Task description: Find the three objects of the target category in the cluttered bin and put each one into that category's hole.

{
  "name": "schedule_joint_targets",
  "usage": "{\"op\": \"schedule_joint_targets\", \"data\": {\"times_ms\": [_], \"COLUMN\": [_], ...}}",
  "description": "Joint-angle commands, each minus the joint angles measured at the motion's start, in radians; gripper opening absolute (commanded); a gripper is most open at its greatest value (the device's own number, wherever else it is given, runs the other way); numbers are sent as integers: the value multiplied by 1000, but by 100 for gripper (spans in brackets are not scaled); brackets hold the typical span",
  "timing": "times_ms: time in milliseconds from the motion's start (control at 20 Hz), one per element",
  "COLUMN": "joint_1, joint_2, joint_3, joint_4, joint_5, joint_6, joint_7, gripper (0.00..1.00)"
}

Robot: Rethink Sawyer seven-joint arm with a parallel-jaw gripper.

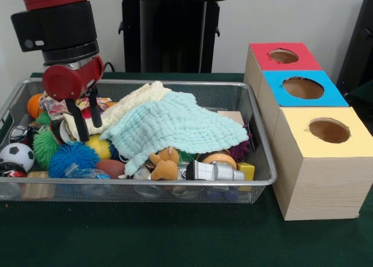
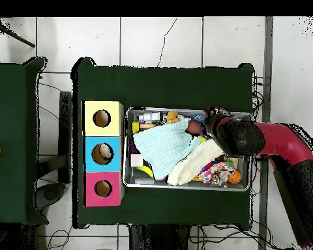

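Jaws (image 1: 85, 120) spread over toys at the bin's (image 1: 263, 156) nine o'clock: searching underway; next, pinch one target and lift.

Hand (image 1: 85, 122) open, fingers down over cluttered bin (image 1: 256, 136)

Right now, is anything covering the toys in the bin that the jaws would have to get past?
Yes. A mint cloth and a cream cloth lie over the middle of the wire bin, hiding whatever sits beneath.
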Motion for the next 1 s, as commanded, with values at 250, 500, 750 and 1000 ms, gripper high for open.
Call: {"op": "schedule_joint_targets", "data": {"times_ms": [250, 500, 750, 1000], "joint_1": [1, -9, -13, -21], "joint_2": [74, 97, 120, 133], "joint_3": [-47, -41, -37, -33], "joint_4": [-36, -49, -62, -69], "joint_5": [-90, -97, -105, -121], "joint_6": [34, 39, 40, 37], "joint_7": [-78, -101, -101, -106], "gripper": [100, 100, 100, 100]}}
